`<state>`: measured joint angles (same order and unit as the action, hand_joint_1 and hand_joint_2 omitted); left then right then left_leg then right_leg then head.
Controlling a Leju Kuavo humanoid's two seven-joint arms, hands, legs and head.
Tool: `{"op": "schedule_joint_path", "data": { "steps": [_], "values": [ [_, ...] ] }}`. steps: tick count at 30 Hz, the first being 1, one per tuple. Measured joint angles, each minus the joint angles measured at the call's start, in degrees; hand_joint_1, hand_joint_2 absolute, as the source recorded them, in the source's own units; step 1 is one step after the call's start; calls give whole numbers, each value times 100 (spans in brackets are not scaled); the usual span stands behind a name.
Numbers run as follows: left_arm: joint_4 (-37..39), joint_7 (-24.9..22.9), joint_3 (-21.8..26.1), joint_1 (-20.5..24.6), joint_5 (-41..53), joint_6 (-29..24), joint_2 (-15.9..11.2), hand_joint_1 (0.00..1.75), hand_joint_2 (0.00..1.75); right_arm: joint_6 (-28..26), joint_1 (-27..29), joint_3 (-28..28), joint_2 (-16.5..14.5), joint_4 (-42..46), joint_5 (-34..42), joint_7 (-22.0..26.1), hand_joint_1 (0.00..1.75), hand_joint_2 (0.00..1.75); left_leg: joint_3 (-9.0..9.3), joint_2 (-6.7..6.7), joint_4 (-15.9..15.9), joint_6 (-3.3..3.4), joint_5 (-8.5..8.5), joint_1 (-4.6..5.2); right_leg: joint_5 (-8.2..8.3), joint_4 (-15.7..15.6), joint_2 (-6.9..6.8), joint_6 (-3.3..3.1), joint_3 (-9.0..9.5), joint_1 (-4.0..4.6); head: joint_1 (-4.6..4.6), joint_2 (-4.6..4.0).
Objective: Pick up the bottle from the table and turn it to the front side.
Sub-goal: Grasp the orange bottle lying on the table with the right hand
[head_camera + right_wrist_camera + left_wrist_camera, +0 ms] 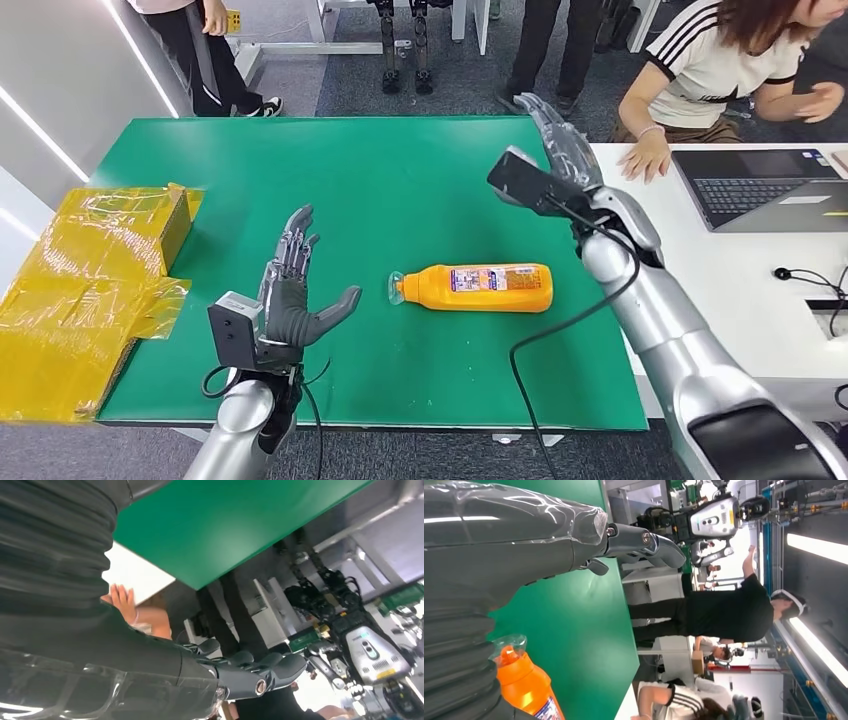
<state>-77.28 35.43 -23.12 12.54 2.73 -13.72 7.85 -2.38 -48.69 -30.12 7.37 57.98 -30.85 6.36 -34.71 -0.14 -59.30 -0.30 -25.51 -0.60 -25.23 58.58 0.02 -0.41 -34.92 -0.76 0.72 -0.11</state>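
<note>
Both the left hand (292, 300) and right hand (562, 140) hover with fingers spread, holding nothing, apart from the lying bottle (488, 288).

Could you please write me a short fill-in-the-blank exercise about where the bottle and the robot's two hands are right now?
1. The orange bottle lies on its ____ on the green table.
2. The left hand holds ____.
3. The bottle's cap points toward the robot's ____ hand.
4. The right hand is raised, fingers ____.

Missing words: side; nothing; left; apart
</note>
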Motion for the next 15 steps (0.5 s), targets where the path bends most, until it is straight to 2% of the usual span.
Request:
{"op": "schedule_joint_path", "data": {
  "steps": [4, 7, 11, 15],
  "values": [
    [40, -13, 0, 2, 25, 21, 4, 0, 175, 439, -577, -284, -90, -586, -53, -232, 0, 175, -2, -3, 0, 0, 0, 0, 0, -1, -2, 0, 0, 0, -1, 0],
    [55, -35, 0, 1, 57, 26, 4, 0, 175, 828, -826, -461, -149, -920, -65, -358, 0, 175, -5, -4, 0, 1, -1, 1, 0, -2, -3, 1, -1, 0, 0, 0],
    [56, -106, 0, 0, 92, 49, 2, 0, 175, 1682, -1138, -773, -179, -1349, -44, -520, 0, 175, -6, -6, -1, 1, -1, 1, 0, -3, -6, 1, -2, 0, 1, 0],
    [57, -128, 0, -1, 95, 61, -5, 0, 175, 2034, -1343, -1012, -181, -1622, -33, -561, 0, 175, -7, -9, -2, 1, 0, 1, 0, -3, -8, 1, -1, 0, 1, 0]
  ]
}}
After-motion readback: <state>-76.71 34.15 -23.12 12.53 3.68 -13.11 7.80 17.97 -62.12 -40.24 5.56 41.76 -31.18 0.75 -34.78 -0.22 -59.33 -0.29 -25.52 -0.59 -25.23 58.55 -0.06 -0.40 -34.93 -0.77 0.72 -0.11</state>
